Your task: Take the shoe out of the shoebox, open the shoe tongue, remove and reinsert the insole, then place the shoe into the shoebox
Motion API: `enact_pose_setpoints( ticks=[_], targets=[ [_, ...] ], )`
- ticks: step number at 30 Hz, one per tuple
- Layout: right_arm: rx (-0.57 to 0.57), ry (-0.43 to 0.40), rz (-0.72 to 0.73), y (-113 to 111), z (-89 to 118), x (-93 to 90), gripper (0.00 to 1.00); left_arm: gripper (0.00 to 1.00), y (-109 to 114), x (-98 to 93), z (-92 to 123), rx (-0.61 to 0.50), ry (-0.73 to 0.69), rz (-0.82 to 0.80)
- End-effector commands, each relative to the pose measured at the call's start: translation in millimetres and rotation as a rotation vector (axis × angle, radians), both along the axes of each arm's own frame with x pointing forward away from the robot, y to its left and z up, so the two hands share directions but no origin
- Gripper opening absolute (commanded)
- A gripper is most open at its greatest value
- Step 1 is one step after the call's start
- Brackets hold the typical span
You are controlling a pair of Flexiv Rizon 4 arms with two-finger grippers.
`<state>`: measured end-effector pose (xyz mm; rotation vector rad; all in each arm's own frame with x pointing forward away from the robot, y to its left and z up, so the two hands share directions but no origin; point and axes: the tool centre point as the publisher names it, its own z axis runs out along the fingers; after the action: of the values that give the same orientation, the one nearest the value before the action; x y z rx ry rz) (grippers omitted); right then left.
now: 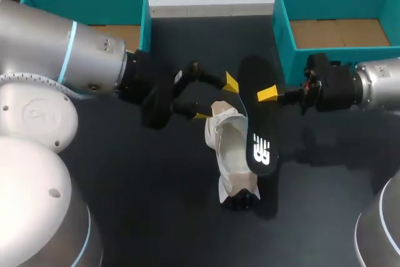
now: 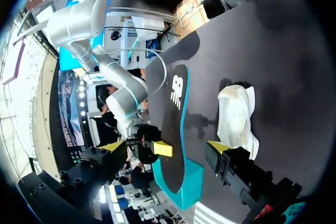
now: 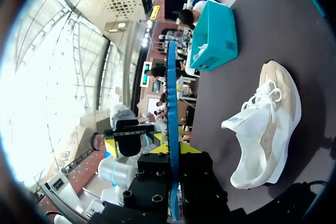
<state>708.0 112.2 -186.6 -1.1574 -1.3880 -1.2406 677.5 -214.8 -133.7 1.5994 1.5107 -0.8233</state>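
A white and beige shoe point(image 1: 228, 151) lies on the dark table, toe toward the back. Above it hangs the black insole point(image 1: 255, 120), with my right gripper point(image 1: 266, 95) shut on its edge from the right. My left gripper point(image 1: 216, 99) stands open just left of the insole, beside the shoe's toe, touching neither. In the left wrist view the insole point(image 2: 176, 124) hangs ahead of the left gripper point(image 2: 165, 147), and the shoe point(image 2: 236, 116) lies beyond one finger. The right wrist view has the insole point(image 3: 172, 129) edge-on in the right gripper point(image 3: 174, 150), the shoe point(image 3: 268, 124) off to one side.
Two teal shoeboxes stand at the back of the table, one at the left point(image 1: 145, 23) and one at the right point(image 1: 280, 35), the right one empty, the left one with something white in it. The right box sits close behind my right gripper. Dark tabletop point(image 1: 156, 204) stretches in front of the shoe.
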Motion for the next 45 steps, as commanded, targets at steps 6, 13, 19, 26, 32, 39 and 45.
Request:
enact_pose_setpoints(
  ticks=[6, 13, 19, 26, 32, 39, 45],
  targets=[
    [-0.011, 0.0, 0.031, 2.7, -3.3, 5.4, 0.0, 1.0, -10.3, 2.5, 10.3, 0.352, 0.057, 0.029],
    [-0.028, 0.003, 0.048, 6.9, -1.0, 6.5, 0.0, 1.0, -17.8, 3.8, 13.4, 0.652, 0.128, 0.062],
    [-0.037, 0.001, 0.045, 10.6, 2.5, 4.7, 0.0, 1.0, -17.2, 8.2, 7.6, 0.804, 0.149, 0.133],
    [-0.032, 0.014, 0.061, 17.7, -2.6, 2.7, 0.0, 1.0, -20.1, 16.5, 14.3, 0.856, 0.109, 0.164],
    [-0.019, 0.023, 0.068, 20.8, -9.3, 3.7, 0.0, 1.0, -28.2, 24.0, 28.4, 0.904, 0.069, 0.173],
    [-0.021, 0.02, 0.067, 21.8, -9.8, 6.4, 0.0, 1.0, -31.6, 27.5, 27.7, 0.942, 0.065, 0.185],
    [-0.025, 0.016, 0.066, 20.8, -9.1, 8.7, 0.0, 1.0, -33.2, 26.6, 23.1, 0.932, 0.072, 0.187]
  ],
)
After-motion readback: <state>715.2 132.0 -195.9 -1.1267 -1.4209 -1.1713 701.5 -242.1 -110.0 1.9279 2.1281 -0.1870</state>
